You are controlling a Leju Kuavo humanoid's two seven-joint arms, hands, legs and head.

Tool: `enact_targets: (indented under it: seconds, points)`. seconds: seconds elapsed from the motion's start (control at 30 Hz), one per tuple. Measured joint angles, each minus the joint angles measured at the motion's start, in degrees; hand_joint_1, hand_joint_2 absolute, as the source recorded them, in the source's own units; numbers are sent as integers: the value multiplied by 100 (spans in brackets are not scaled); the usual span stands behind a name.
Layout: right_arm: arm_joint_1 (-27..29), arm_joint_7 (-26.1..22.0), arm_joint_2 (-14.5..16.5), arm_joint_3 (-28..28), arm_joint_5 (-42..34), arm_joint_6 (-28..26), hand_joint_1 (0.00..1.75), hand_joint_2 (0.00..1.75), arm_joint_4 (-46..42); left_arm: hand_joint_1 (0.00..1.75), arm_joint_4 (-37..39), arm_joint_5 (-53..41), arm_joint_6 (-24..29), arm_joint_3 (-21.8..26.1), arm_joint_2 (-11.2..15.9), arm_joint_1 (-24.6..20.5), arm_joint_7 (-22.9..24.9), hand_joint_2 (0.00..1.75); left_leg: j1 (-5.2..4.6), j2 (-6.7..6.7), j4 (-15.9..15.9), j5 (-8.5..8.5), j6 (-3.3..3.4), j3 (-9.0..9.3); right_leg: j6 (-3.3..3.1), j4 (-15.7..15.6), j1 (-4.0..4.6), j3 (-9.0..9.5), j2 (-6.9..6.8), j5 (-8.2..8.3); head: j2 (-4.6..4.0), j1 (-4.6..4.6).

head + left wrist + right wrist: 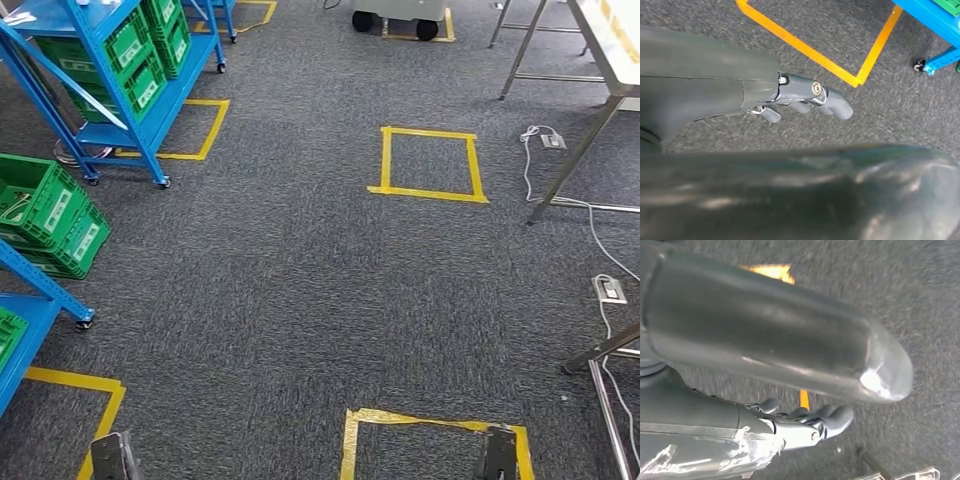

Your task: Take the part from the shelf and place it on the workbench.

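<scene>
Blue shelf racks [162,95] stand at the far left and carry green crates [143,60]; what lies inside the crates is too small to tell. More green crates [53,215] sit on a nearer rack [34,285] at the left edge. The workbench [604,40] is at the far right, with its white top and metal legs showing. My left hand [806,100] hangs over the carpet with fingers stretched out and nothing in them. My right hand [806,422] hangs the same way, holding nothing.
Grey carpet carries yellow tape squares [430,160], one at my feet [434,425]. White cables and floor sockets [611,290] lie by the workbench legs [573,160]. A wheeled white unit [396,15] stands at the back. The racks roll on small casters [162,182].
</scene>
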Motion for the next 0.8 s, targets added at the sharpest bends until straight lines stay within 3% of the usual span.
enact_targets:
  seconds: [0.03,0.1,0.17,0.23,0.27,0.3,0.33,0.4,0.47,0.5,0.57,0.63,0.7,0.73,0.77,0.8]
  points:
    - [19,-6,28,59,54,-137,0,0,-60,0,0,-57,36,0,0,10,-3,0,18,-52,-4,17,-40,-31,-27,-10,5,8,-70,14,0,0]
    - [60,-10,87,196,66,-293,0,0,-227,0,-34,-142,83,-15,-8,42,-5,0,16,145,123,-77,-99,-117,-102,-55,7,20,-212,51,0,-15]
    - [122,-10,122,328,-17,-306,0,0,-384,0,-86,-177,83,-52,-19,37,-7,0,6,516,664,-403,-146,-381,-158,-87,16,36,-388,65,0,-42]
    - [185,-10,137,438,-111,-328,0,0,-473,0,-121,-177,46,-95,-27,20,-8,0,22,660,1420,-730,-191,-747,-179,-87,28,34,-586,55,0,-53]
    - [202,-10,139,485,-161,-342,0,0,-494,0,-140,-162,2,-115,-31,28,-8,0,33,678,1628,-770,-208,-841,-180,-87,28,33,-680,49,0,-53]
    - [209,-10,139,524,-207,-345,0,0,-506,0,-164,-143,-48,-138,-35,41,-9,0,44,693,1617,-701,-222,-824,-177,-86,27,34,-766,44,0,-53]
    - [214,-10,140,561,-251,-334,0,0,-520,0,-196,-124,-94,-165,-37,55,-9,0,53,730,1380,-541,-230,-686,-168,-85,24,40,-843,37,0,-54]
    - [231,-10,142,639,-321,-307,0,0,-561,0,-263,-102,-133,-235,-43,55,-10,0,45,984,581,-211,-240,-231,-122,-75,41,63,-981,8,0,-59]
    - [248,-10,143,707,-373,-304,0,0,-592,0,-311,-86,-108,-315,-52,33,-11,0,22,1177,95,-99,-187,29,-61,-59,82,82,-1105,-34,0,-55]
    - [250,-10,142,729,-396,-307,0,0,-600,0,-322,-78,-90,-348,-55,31,-12,0,6,1174,43,-117,-149,43,-35,-59,97,98,-1165,-50,0,-51]
    - [250,-10,142,776,-446,-305,0,0,-611,0,-339,-60,-56,-397,-51,63,-13,0,10,1027,33,-111,-62,37,16,-52,83,136,-1237,-93,0,-39]
    - [253,-10,142,825,-475,-325,0,0,-629,0,-354,-34,-41,-450,-44,85,-13,0,27,897,22,-99,15,45,66,226,53,32,-1012,-291,0,-20]
    - [271,-10,142,846,-490,-386,0,0,-631,0,-373,-12,-26,-517,-38,77,-13,0,34,753,19,-93,70,40,89,993,41,-330,-689,-671,0,11]
    - [287,-10,142,851,-496,-421,0,0,-625,0,-379,-9,-2,-550,-39,74,-13,0,30,670,20,-91,82,36,89,1408,42,-542,-615,-827,0,20]
    - [302,-10,142,860,-501,-453,0,0,-619,0,-384,-6,33,-582,-39,78,-13,0,25,584,22,-91,85,36,83,1672,44,-691,-585,-882,0,22]
    - [311,-10,142,872,-504,-479,0,0,-613,0,-385,7,63,-609,-38,84,-13,0,22,498,23,-90,85,40,71,1707,45,-738,-570,-816,0,23]
